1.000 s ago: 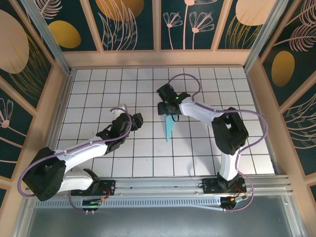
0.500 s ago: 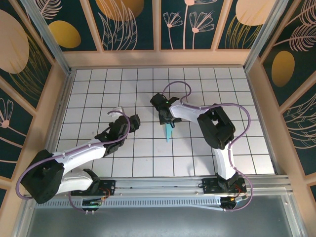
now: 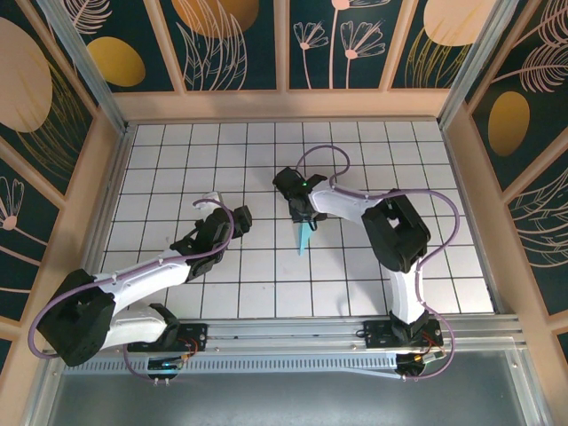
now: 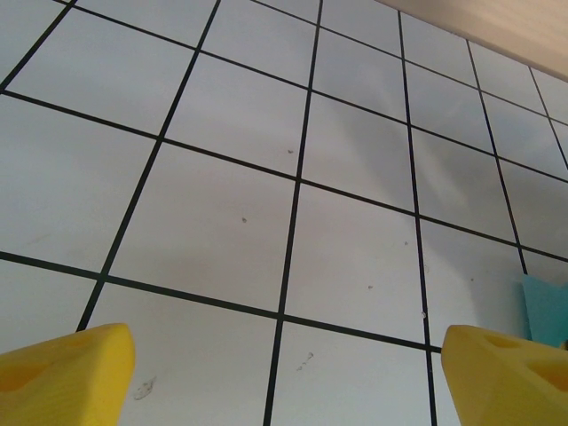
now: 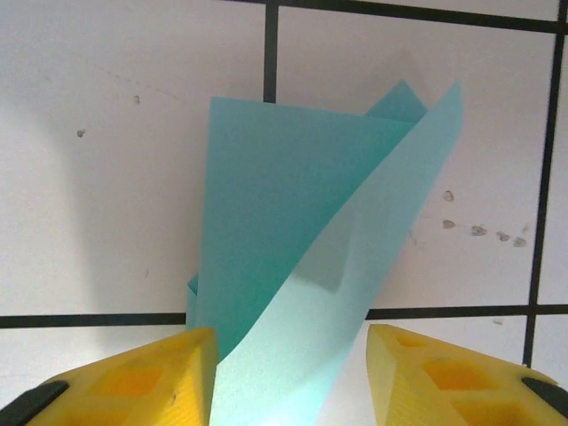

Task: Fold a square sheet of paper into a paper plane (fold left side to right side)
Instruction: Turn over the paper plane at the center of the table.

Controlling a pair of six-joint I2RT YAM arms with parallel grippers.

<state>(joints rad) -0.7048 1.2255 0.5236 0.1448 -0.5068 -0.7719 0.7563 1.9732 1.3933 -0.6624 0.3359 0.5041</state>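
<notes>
The turquoise sheet of paper (image 3: 303, 238) lies mid-table, folded into a slim strip whose point faces the near edge. My right gripper (image 3: 300, 216) hangs over its far end. In the right wrist view the paper (image 5: 284, 204) rises between the yellow fingers with two flaps lifted and spread. The right gripper (image 5: 288, 355) is open: its left finger (image 5: 142, 382) is at the paper's edge, while its right finger (image 5: 444, 373) stands apart from it. My left gripper (image 3: 227, 209) is open wide over bare tiles to the left. In its wrist view, a turquoise paper corner (image 4: 546, 306) shows beside the left gripper (image 4: 288, 355).
The table (image 3: 177, 151) is a white grid of tiles, enclosed by a wooden rim (image 3: 284, 105) and patterned walls. The right arm's cable (image 3: 324, 155) loops above the paper. Open tiles lie between the two grippers.
My right gripper has shifted toward the near side over the paper's far end, and its jaws have narrowed around the paper. The left arm has barely moved.
</notes>
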